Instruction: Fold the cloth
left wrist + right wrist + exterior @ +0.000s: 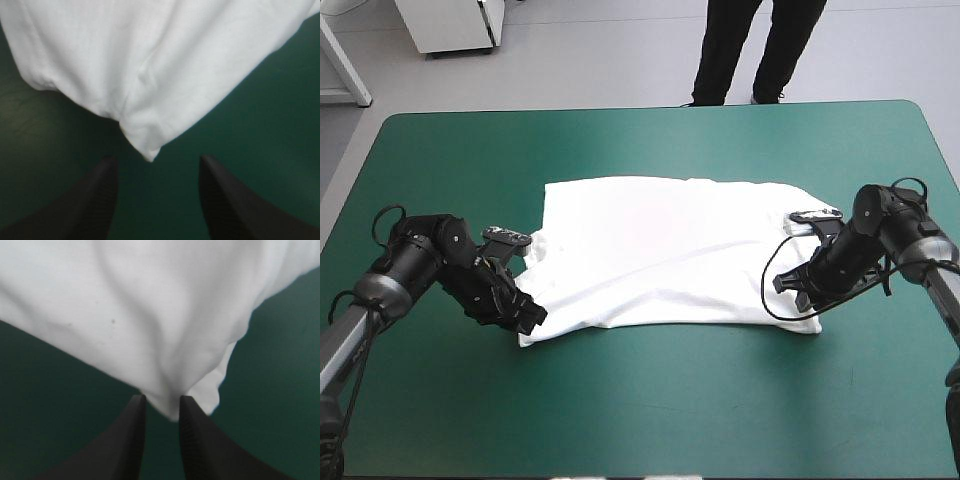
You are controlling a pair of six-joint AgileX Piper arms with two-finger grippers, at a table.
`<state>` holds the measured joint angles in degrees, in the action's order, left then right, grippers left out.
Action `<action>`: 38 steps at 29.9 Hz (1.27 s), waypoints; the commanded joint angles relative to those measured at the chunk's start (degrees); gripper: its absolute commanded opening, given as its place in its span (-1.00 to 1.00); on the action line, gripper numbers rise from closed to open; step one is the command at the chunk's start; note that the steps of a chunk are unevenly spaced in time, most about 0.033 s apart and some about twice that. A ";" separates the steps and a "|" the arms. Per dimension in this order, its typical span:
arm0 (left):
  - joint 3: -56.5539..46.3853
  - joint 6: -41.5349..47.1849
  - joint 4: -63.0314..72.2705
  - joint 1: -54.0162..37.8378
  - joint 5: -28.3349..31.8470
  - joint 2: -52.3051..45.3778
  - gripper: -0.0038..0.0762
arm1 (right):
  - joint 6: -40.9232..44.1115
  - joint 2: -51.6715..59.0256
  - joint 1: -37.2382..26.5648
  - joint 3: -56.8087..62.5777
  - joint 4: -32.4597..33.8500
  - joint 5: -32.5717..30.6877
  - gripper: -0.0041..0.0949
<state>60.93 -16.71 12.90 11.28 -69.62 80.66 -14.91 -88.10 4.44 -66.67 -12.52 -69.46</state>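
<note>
Right wrist view: right gripper (162, 399) stood partly open before one near corner of the seemingly limp T-shirt (150, 315); left gripper (156, 159) stood open before the other.

The left arm (430, 250) and right arm (880, 225) are built of rounded black joint housings, carried on pale grey tubes. The left gripper (156, 160) and right gripper (162, 397) are each formed of two broad black fingers (95, 205), curved like fins and finely textured.
</note>
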 commanded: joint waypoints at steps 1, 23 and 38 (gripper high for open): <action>1.64 1.83 0.88 0.10 -4.15 -6.30 0.23 | 0.64 6.00 -0.54 -1.54 -0.22 -2.33 -0.10; 14.43 5.70 -9.97 -2.19 12.27 10.75 0.23 | 2.76 7.41 -0.54 -20.40 7.41 -0.29 -0.01; 14.43 1.75 -3.07 -4.57 11.38 17.34 0.15 | 2.76 7.41 -0.54 -20.40 7.23 0.27 -0.01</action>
<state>73.56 -14.48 8.02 6.66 -57.95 99.62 -11.99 -82.41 4.44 -85.21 -5.19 -70.94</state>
